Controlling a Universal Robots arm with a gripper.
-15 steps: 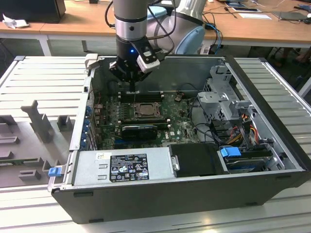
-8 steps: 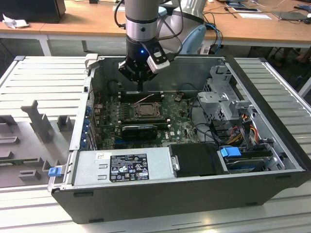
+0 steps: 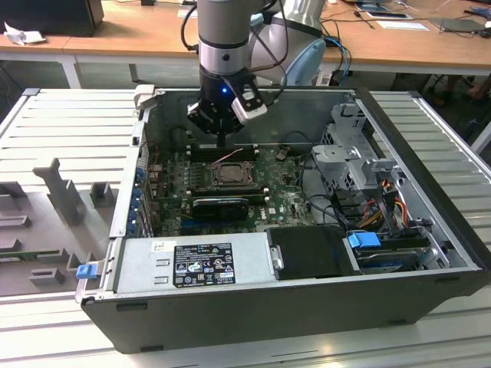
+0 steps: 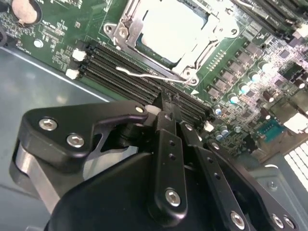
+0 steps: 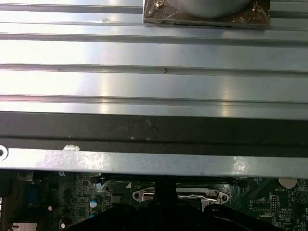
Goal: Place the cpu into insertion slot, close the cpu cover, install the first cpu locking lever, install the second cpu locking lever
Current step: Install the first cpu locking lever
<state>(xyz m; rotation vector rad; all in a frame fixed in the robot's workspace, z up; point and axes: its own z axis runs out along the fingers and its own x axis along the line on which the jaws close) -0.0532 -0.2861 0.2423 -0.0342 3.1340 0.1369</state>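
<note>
The power supply [image 3: 192, 264] at the front of the open computer case [image 3: 253, 314] carries 1 black label [image 3: 203, 263] covered in white print and symbols. Beside that label sits 1 small white sticker [image 3: 163, 247]. The lettering on both is too fine to make out, as is the white print on the green motherboard [image 3: 284, 192].

In the second wrist view the cpu [image 4: 175, 29] shows its pale silver top, seated in the socket. The cpu cover [image 4: 131, 19] lies flat around it as a bright metal frame. In the exterior view the insertion slot [image 3: 230, 175] sits near the middle of the board, with the long black finned card [image 3: 221, 207] just in front of it.

The gripper [image 3: 222, 144] hangs just behind the slot, over the black memory slots [image 4: 120, 72], with its tip [image 4: 167, 100] near the socket's edge. A thin wire locking lever [image 4: 149, 76] runs along that edge, between the tip and the cpu. Whether it is latched cannot be told.

The 2 fingers [image 4: 166, 144] are drawn together to a narrow point with nothing seen between them. They stand close to the lever, but contact cannot be made out. In the first wrist view the gripper [image 5: 164, 188] appears dark in front of the socket.
</note>
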